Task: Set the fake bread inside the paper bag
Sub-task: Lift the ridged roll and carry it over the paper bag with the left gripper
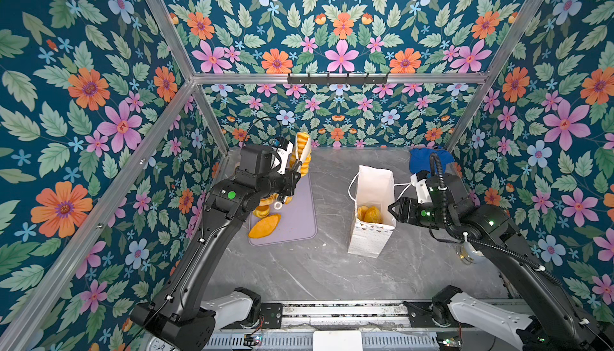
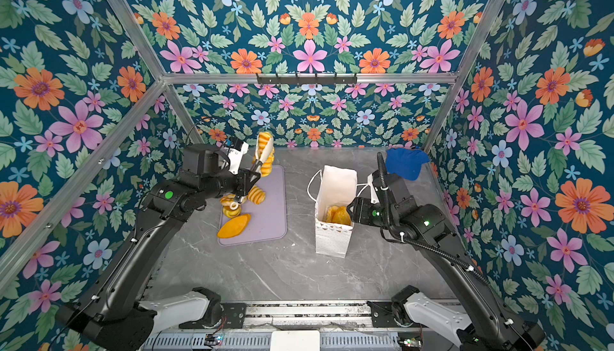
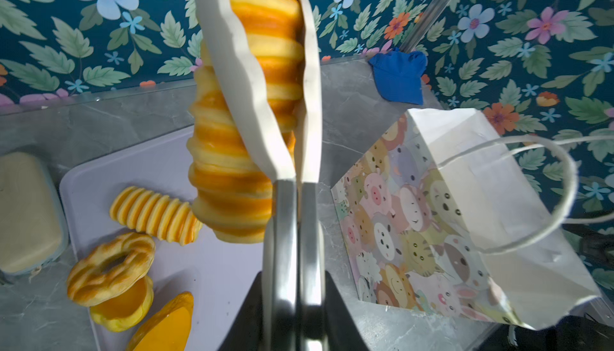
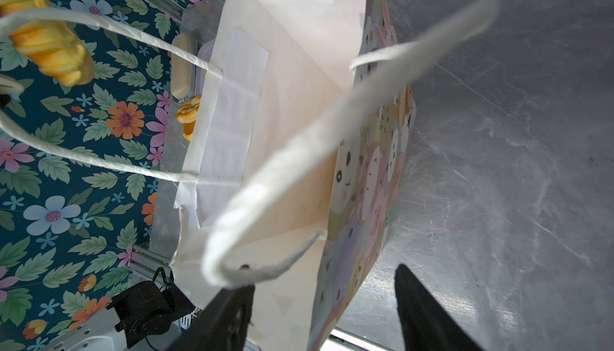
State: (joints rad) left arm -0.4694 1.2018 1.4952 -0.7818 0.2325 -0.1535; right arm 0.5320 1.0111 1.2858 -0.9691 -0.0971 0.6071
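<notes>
Progress is partial: two buns (image 1: 368,214) lie inside the paper bag (image 1: 372,179), at three o'clock from the mat (image 1: 299,213). Our left hand (image 3: 294,299) squeezes tongs (image 3: 252,100) clamping a ridged loaf (image 3: 265,33) aloft; our right hand (image 4: 324,276) straddles the bag's rim, wide. Four pastries (image 2: 234,226) wait on the mat.

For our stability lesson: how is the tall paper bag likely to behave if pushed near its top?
The paper bag stands tall on a narrow base, so it would probably tip. Only two buns weigh its bottom, so it likely slides easily on the smooth table. Its thin paper looks creased, so it would probably buckle rather than resist.
</notes>
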